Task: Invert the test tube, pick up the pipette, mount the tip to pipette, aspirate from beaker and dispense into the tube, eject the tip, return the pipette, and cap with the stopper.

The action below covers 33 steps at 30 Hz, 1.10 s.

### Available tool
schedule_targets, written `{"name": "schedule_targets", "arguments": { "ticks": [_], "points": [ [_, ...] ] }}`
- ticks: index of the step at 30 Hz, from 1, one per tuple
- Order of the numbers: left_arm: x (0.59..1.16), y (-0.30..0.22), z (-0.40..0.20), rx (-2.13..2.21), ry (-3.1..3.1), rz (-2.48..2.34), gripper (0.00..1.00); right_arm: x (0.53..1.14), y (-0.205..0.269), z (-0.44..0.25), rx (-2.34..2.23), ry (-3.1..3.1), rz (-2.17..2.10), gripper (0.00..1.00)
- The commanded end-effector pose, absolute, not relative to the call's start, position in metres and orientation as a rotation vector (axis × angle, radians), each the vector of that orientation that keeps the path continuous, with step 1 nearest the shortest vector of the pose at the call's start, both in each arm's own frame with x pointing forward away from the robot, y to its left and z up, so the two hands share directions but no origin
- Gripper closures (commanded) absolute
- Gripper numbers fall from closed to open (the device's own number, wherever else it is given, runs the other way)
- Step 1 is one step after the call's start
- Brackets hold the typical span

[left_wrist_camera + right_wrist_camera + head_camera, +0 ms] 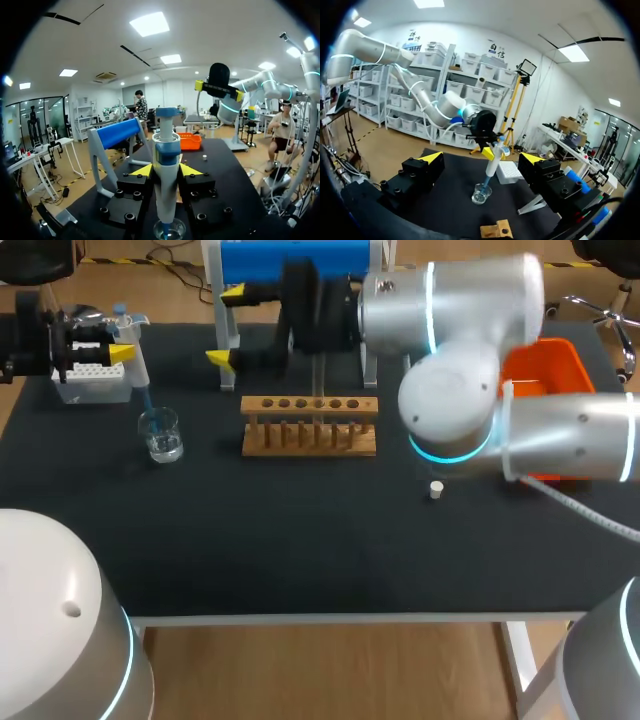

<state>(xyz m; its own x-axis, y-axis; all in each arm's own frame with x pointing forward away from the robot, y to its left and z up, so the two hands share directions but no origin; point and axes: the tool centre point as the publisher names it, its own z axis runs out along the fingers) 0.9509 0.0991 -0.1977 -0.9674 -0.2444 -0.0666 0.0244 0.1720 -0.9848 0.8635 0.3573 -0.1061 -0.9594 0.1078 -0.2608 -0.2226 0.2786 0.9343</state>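
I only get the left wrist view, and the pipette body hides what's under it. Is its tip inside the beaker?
Observer: Yes. In the right wrist view the pipette tip dips into the beaker.
Operator: What's to the beaker's right?
Observer: A wooden rack stands mid-table.
Operator: And behind the beaker?
Observer: A white tip box, at the table's far left.
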Motion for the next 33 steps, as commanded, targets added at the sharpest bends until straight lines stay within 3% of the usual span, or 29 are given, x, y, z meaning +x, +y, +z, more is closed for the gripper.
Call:
{"name": "schedule_targets", "arguments": {
  "ticks": [1,7,23,33],
  "points": [
    [0.951,0.099,-0.198,-0.212,2.234,-1.884,1.00,0.877,0.364,-0.101,-0.375,2.509,1.757,0.00],
    [0.951,0.099,-0.198,-0.212,2.234,-1.884,1.00,0.880,0.377,-0.105,-0.577,2.571,1.760,0.00],
    [0.951,0.099,-0.198,-0.212,2.234,-1.884,1.00,0.879,0.381,-0.108,-0.532,2.553,1.794,0.00],
    [0.951,0.099,-0.198,-0.212,2.234,-1.884,1.00,0.912,0.391,-0.084,-0.426,2.571,1.699,0.00]
  ]
}}
